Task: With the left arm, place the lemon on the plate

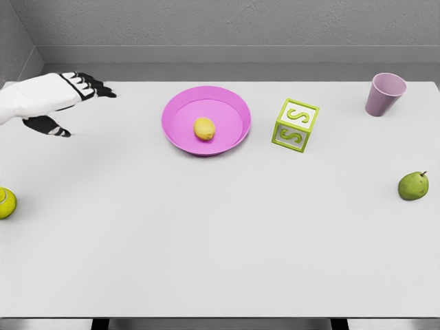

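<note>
A small yellow lemon (pixel 204 128) lies inside the pink plate (pixel 180 103), near its middle. My left hand (pixel 74 102) hovers over the table at the far left, well to the left of the plate. Its dark-tipped fingers are spread and hold nothing. The right arm does not show.
A green letter block marked S (pixel 295 124) stands just right of the plate. A purple cup (pixel 384 94) is at the back right. A green pear (pixel 413 185) lies near the right edge, and a tennis ball (pixel 5 203) sits at the left edge.
</note>
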Controlling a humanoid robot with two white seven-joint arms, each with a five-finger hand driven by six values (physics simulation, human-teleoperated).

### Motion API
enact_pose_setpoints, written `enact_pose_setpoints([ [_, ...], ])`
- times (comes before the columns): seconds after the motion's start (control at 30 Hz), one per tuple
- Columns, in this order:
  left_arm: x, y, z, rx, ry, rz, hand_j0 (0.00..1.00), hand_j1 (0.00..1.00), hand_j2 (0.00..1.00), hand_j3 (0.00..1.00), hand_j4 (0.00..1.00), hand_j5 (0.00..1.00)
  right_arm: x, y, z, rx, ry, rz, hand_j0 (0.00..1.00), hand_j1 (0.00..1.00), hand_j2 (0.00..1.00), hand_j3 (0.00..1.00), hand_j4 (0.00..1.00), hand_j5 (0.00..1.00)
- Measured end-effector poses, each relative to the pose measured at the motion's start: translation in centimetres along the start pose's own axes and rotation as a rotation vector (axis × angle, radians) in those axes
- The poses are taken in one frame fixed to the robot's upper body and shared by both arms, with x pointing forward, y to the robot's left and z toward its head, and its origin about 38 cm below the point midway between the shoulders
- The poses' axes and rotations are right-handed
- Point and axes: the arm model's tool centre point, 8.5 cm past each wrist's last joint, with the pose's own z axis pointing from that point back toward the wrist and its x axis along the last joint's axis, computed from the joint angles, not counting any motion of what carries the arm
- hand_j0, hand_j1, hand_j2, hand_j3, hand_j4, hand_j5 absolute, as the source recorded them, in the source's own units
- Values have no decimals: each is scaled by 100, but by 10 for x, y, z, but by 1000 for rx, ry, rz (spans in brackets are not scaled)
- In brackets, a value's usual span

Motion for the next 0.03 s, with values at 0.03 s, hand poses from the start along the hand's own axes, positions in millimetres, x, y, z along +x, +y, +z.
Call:
enact_pose_setpoints([
  [0.03,-3,0,5,-8,10,-3,100,100,100,100,100,100,0,0,0,0,0,0,100,100,100,100,100,100],
])
